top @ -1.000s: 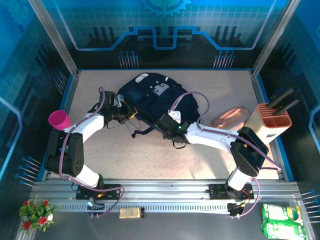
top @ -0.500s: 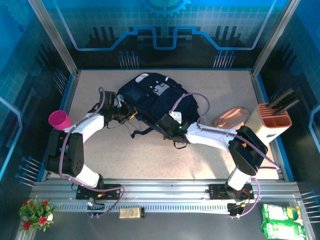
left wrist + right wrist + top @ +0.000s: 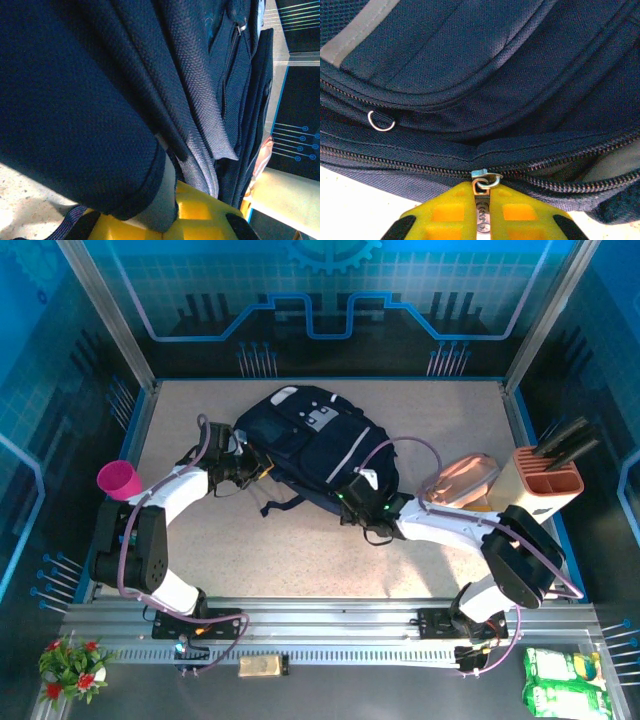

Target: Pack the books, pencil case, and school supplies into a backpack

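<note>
Your right gripper is clamped shut on the zipper pull of the backpack, the small metal tab pinched flat between the two yellow fingers. The zipper runs straight across the wrist view, left to right. To the right of the slider the teeth gape apart over a pale lining. To the left they are meshed. Judging by that, your next pull should follow the track line to the left, not lift away from the bag.

Your left gripper looks closed on a fold of the bag's coarse woven navy cloth at its left edge. That arm is the anchor, and the right arm is the one on the slider.

The bag lies mid-table, soft and slumped, with its near edge toward the arms. The pencil case, a smooth pinkish pouch, lies to the bag's right, near your right arm. The limp fabric may bunch ahead of the slider.
</note>
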Action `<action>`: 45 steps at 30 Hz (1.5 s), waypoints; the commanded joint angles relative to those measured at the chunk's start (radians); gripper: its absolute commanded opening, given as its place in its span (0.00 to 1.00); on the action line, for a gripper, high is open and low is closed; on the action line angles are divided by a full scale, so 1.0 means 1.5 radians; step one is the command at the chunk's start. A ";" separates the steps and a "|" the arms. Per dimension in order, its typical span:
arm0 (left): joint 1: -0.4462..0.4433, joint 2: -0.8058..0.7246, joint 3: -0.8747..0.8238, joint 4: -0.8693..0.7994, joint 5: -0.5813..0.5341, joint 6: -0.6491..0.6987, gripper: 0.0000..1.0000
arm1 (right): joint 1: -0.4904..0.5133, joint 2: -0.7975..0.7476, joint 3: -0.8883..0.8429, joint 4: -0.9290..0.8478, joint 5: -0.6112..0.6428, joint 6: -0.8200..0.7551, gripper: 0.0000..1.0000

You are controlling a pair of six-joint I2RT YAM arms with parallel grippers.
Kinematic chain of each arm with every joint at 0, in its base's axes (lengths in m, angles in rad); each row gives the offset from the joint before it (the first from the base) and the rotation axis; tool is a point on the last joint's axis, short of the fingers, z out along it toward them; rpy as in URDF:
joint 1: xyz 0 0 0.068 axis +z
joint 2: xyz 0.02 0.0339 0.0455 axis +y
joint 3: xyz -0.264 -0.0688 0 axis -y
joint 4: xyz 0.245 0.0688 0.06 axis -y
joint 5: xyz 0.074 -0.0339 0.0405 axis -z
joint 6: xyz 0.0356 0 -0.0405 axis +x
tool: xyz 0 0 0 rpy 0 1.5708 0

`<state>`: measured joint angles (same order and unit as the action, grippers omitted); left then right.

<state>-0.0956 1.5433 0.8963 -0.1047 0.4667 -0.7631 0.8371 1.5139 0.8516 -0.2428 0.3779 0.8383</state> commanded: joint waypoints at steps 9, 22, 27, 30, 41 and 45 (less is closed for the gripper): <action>0.005 -0.026 0.024 0.010 0.011 0.017 0.00 | 0.001 0.067 0.052 -0.037 -0.012 -0.060 0.38; 0.018 -0.007 0.036 0.013 -0.007 0.022 0.00 | 0.007 0.049 0.049 -0.113 0.083 -0.011 0.08; 0.027 0.022 0.060 0.010 -0.010 0.037 0.00 | -0.009 -0.016 -0.010 -0.096 0.077 -0.028 0.01; 0.032 0.053 0.084 0.004 -0.015 0.047 0.00 | -0.026 -0.032 -0.021 -0.112 0.082 -0.033 0.00; 0.067 0.211 0.205 0.023 -0.010 0.066 0.03 | -0.045 0.044 0.087 -0.054 -0.098 -0.136 0.00; 0.085 0.236 0.231 0.021 -0.043 0.065 0.28 | -0.027 0.095 0.140 -0.017 -0.166 -0.149 0.00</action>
<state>-0.0029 1.8900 1.1965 -0.1196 0.4599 -0.6865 0.7818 1.6215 1.0069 -0.3077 0.2287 0.6601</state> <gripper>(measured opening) 0.254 0.052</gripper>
